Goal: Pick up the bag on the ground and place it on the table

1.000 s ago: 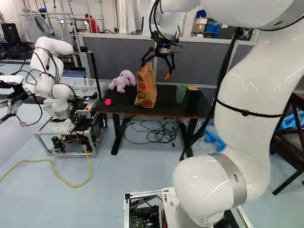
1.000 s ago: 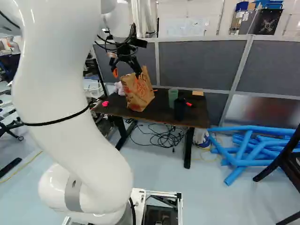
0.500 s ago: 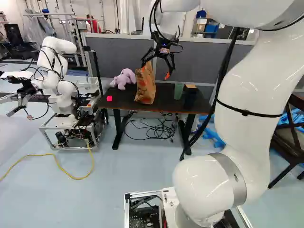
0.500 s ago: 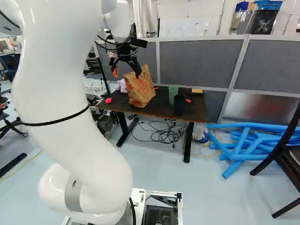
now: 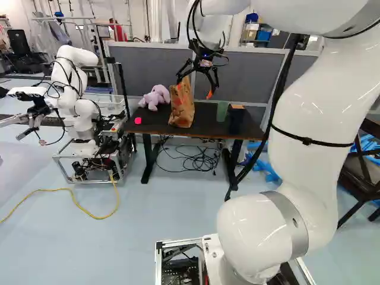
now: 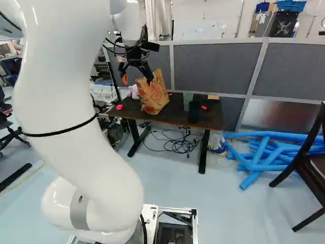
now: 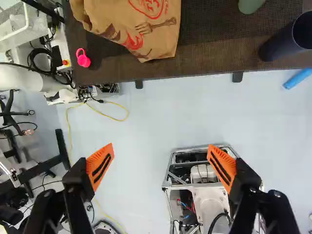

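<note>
my gripper (image 7: 161,147), wide open & empty, hangs nr the paper bag (image 5: 181,107), upright by the table's (image 5: 205,122) near edge; i should back off slow, w/o brushing its top.

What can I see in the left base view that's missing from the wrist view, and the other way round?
Only the left base view: the purple soft toy, the tangle of cables under the table and the dark chair.
Only the wrist view: a readable fork drawing on the bag.
Both: that paper bag, the table, green cup, dark cup, pink object and open gripper.
</note>
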